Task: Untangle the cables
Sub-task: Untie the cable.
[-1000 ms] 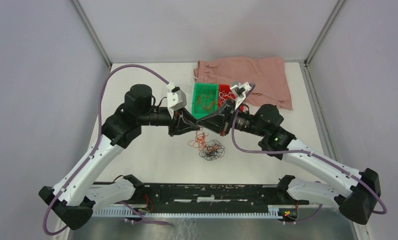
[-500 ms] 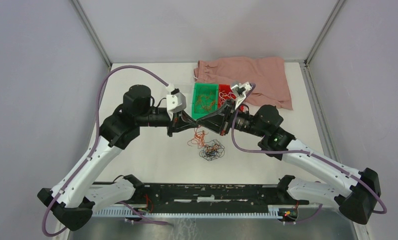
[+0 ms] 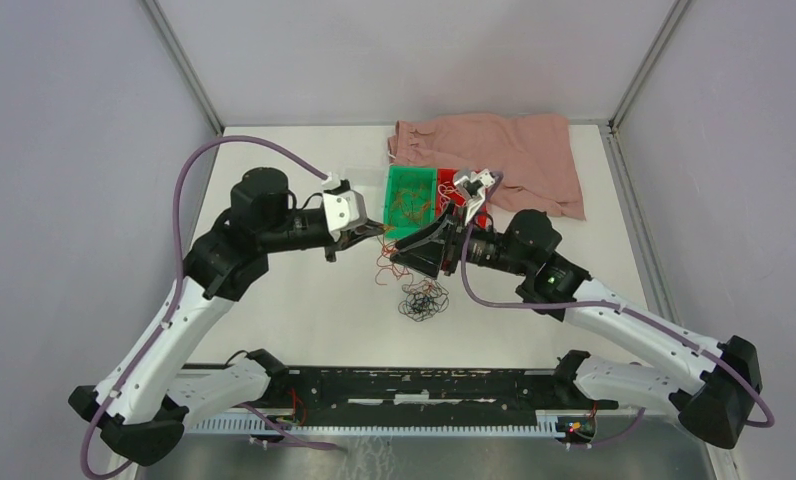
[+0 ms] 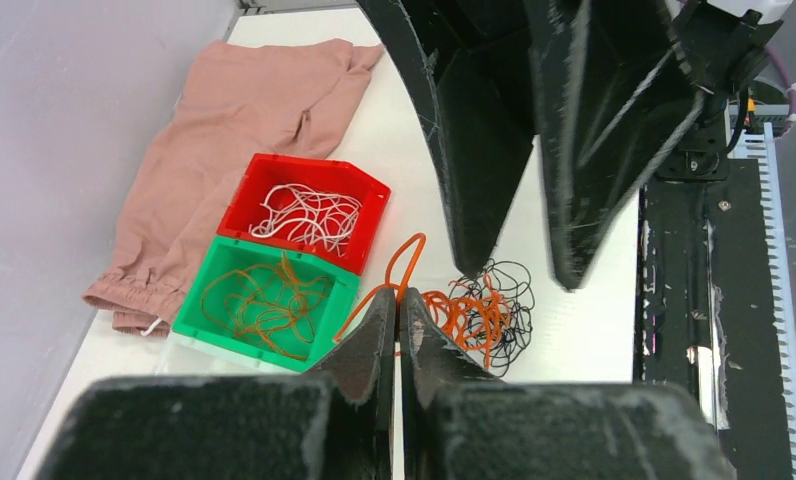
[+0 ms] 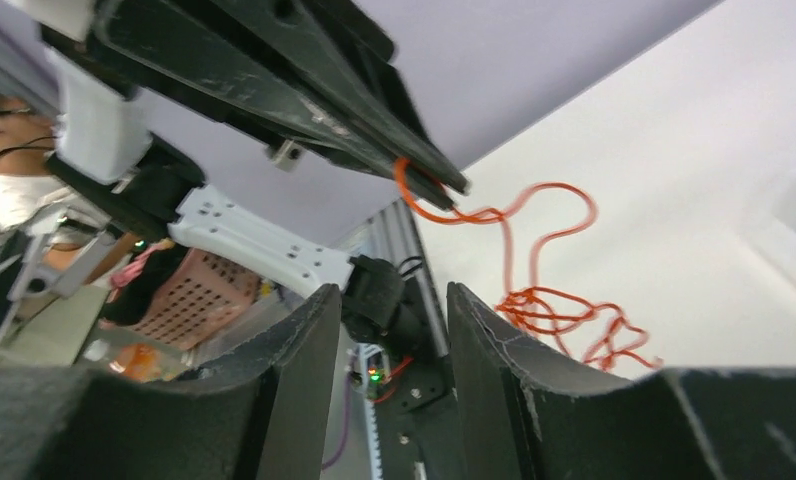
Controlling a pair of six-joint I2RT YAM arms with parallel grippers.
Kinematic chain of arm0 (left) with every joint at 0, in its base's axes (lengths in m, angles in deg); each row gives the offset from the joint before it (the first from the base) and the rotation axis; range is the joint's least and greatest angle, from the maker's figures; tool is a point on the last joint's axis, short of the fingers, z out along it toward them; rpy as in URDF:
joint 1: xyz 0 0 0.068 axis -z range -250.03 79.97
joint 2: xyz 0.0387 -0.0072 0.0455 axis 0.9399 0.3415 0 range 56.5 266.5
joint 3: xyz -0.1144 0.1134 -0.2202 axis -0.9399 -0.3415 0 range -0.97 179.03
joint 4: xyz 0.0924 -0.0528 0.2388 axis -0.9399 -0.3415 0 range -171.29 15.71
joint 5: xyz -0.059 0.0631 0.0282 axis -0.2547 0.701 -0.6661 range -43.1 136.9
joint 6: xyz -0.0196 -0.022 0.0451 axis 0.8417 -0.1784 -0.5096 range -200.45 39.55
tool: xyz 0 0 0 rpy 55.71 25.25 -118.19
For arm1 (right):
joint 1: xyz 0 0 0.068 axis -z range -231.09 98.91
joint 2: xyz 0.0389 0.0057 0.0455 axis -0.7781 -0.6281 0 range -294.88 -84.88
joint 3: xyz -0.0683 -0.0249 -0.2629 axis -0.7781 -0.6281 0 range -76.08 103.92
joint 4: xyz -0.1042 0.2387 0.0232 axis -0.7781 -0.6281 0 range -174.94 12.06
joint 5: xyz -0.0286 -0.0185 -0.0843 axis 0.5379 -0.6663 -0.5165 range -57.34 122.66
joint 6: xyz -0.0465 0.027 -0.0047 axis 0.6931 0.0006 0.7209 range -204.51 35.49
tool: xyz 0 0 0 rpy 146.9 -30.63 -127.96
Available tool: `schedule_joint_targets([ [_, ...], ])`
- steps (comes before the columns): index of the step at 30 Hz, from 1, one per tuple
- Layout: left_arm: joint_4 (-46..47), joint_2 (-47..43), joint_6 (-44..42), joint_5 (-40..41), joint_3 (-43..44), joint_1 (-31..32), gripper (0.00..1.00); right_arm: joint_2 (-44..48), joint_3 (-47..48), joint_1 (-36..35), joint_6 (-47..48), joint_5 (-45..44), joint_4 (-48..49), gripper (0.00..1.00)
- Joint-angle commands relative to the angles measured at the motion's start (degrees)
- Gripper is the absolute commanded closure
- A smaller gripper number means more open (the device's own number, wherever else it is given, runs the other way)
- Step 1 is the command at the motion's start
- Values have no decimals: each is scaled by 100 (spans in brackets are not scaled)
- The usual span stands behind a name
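1. In the top view, two arms reach inward over a white table [image 3: 294, 320]. Their grippers meet near its centre.
2. The left gripper [image 3: 379, 232] comes in from 9 o'clock. Its jaws are pressed tight together and pinch a loop of an orange cable [image 5: 534, 250] at the very tips.
3. From that pinch the orange cable hangs in loose curls toward 6 o'clock. It runs down to a tangle [image 3: 421, 302] on the table.
4. The right gripper [image 3: 398, 257] comes in from 3 o'clock, with its tips just beside the left gripper's tips. Its jaws stand partly apart with nothing between them. Its own camera shows the pinched orange loop ahead of the gap, not inside it.
5. The tangle lies at 6 o'clock from the two grippers. It is mostly thin black loops, with orange strands bunched on its 11 o'clock side.
6. A green bin [image 4: 224, 262] sits at 12 o'clock from the tangle and holds brown wires [image 4: 264, 305].
7. A red bin [image 4: 269, 180] touches the green bin's 3 o'clock side in the top view. It holds white wires [image 4: 309, 212].
8. A pink cloth [image 3: 514, 160] lies crumpled at 1 o'clock from the tangle, just behind the bins and near the table's far edge.
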Motion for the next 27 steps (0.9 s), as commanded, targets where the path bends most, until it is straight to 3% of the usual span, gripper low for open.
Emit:
schedule_joint_targets([
  [1, -57, -26, -52, -39, 301, -21, 97, 254, 166, -28, 1033, -999, -430, 51],
  [7, -244, 85, 461, -273, 460, -17, 97, 3, 110, -29, 1033, -1175, 126, 51],
  [16, -283, 127, 487, -207, 481, -19, 97, -145, -184, -38, 738, -1091, 1007, 48],
  [27, -377, 284, 674, -449, 586, -21, 97, -614, -489, -146, 102, -1947, 2254, 51],
])
